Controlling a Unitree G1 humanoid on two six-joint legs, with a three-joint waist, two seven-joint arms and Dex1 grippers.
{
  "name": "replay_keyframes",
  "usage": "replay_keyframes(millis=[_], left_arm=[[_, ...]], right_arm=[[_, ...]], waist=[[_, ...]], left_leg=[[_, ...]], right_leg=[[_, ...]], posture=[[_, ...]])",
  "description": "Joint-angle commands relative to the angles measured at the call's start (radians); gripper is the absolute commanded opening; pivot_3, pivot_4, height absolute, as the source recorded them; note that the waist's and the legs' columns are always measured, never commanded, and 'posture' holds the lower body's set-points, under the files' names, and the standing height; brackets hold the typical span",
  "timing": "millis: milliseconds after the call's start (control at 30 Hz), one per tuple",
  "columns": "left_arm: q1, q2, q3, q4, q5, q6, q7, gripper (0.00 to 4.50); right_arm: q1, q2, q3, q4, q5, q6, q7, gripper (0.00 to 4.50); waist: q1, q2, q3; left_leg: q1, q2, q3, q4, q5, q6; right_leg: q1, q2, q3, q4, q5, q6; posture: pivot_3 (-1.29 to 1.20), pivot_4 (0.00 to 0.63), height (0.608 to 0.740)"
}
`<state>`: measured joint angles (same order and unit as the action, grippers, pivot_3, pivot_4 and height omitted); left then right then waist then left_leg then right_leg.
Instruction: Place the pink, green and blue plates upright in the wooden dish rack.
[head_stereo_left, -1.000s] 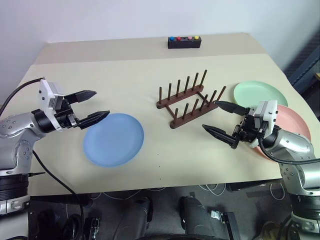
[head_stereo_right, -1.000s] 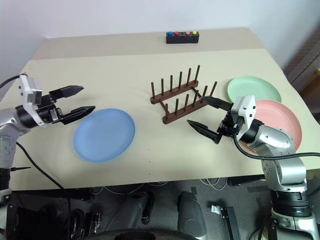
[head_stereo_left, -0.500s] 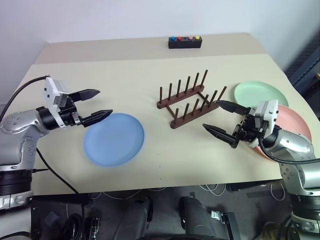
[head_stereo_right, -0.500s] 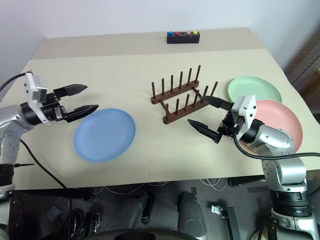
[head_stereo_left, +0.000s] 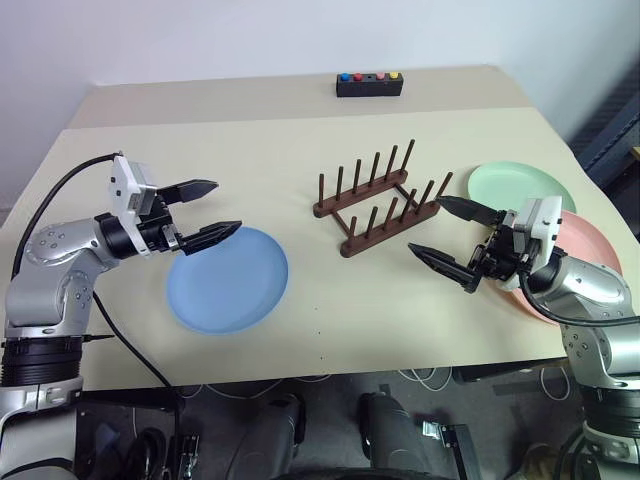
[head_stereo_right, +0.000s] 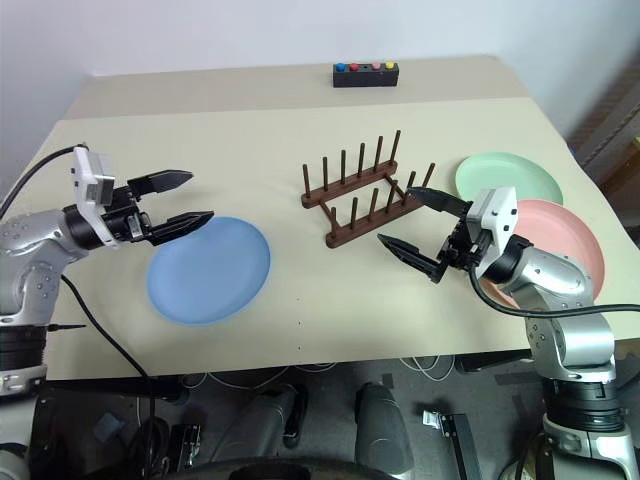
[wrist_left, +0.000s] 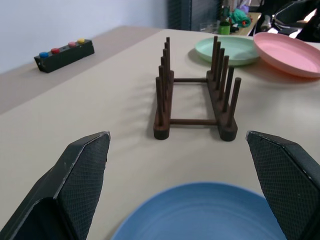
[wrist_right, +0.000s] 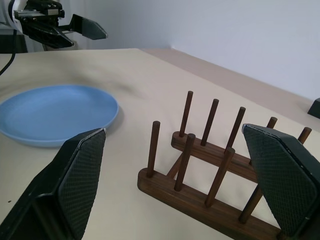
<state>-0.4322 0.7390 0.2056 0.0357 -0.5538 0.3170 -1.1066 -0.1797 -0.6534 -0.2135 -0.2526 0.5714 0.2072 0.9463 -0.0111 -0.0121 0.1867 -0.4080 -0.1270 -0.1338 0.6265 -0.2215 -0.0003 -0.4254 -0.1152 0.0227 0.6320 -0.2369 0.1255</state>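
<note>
A small black box (head_stereo_left: 369, 84) sits at the far edge of the beige surface (head_stereo_left: 270, 160), with blue, red, pink and yellow buttons in a row on top. A pale wall (head_stereo_left: 250, 35) rises behind it. Dark cables (head_stereo_left: 330, 378) lie on the floor below the near edge.

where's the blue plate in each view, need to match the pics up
Left eye view: the blue plate lies left of centre, beside the left gripper.
Right eye view: left of centre.
Left wrist view: bottom edge, between the fingers.
Right wrist view: at left, flat on the table.
Shared landmark: the wooden dish rack.
</note>
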Motion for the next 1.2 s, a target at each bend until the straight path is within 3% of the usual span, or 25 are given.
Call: replay_keyframes(millis=[33, 133, 267, 467, 567, 933, 1200], left_arm=[[-0.035, -0.016, -0.035, -0.05, -0.005, 0.029, 0.013, 4.5], [-0.06, -0.039, -0.111, -0.11, 0.004, 0.1, 0.041, 4.5], [-0.158, -0.102, -0.336, -0.187, 0.152, 0.246, 0.174, 4.5], [-0.193, -0.212, -0.454, -0.146, 0.249, 0.318, 0.28, 4.5], [-0.218, -0.2, -0.524, -0.112, 0.323, 0.339, 0.275, 4.5], [-0.291, -0.382, -0.577, 0.061, 0.433, 0.346, 0.383, 4.5], [-0.285, -0.448, -0.567, 0.087, 0.445, 0.383, 0.411, 4.5]], right_arm=[[-0.009, -0.001, -0.027, -0.017, 0.003, -0.024, -0.006, 4.47], [-0.008, -0.001, -0.031, -0.018, 0.001, -0.026, -0.014, 4.47], [0.008, 0.005, -0.032, -0.032, -0.009, -0.036, -0.033, 4.47], [0.033, 0.002, -0.046, -0.051, -0.007, -0.042, -0.054, 4.47], [0.043, -0.001, -0.052, -0.063, -0.009, -0.044, -0.063, 4.47], [0.065, 0.0, -0.063, -0.087, -0.015, -0.049, -0.086, 4.47], [0.07, -0.002, -0.072, -0.096, -0.014, -0.046, -0.095, 4.47]], waist=[[0.0, 0.0, 0.0], [0.004, 0.0, 0.0], [0.005, 0.0, 0.0], [-0.005, 0.0, 0.0], [-0.001, 0.0, 0.0], [0.017, 0.0, 0.0], [0.02, 0.0, 0.0]], left_leg=[[0.0, 0.0, 0.0, 0.0, 0.0, 0.0], [0.0, 0.0, 0.0, 0.001, 0.0, 0.0], [0.0, -0.001, 0.0, 0.001, 0.0, 0.0], [0.0, 0.0, 0.0, 0.001, 0.0, 0.0], [0.0, 0.0, 0.0, 0.001, 0.0, 0.0], [0.0, 0.0, 0.0, 0.003, 0.0, 0.0], [0.0, -0.001, 0.0, 0.003, 0.0, 0.0]], right_leg=[[0.0, 0.0, 0.0, 0.0, 0.0, 0.0], [0.0, 0.0, 0.0, 0.0, 0.0, 0.0], [0.001, 0.0, 0.0, 0.0, 0.0, 0.0], [0.0, 0.002, 0.001, 0.001, 0.0, 0.001], [0.0, 0.002, 0.001, 0.001, 0.0, 0.001], [0.001, 0.001, 0.001, 0.0, 0.001, 0.001], [0.001, 0.001, 0.001, 0.0, 0.001, 0.001]], posture=[[0.0, 0.15, 0.74], [0.0, 0.15, 0.74], [0.0, 0.15, 0.74], [0.0, 0.15, 0.74], [0.0, 0.15, 0.74], [0.0, 0.15, 0.74], [0.0, 0.15, 0.74]])
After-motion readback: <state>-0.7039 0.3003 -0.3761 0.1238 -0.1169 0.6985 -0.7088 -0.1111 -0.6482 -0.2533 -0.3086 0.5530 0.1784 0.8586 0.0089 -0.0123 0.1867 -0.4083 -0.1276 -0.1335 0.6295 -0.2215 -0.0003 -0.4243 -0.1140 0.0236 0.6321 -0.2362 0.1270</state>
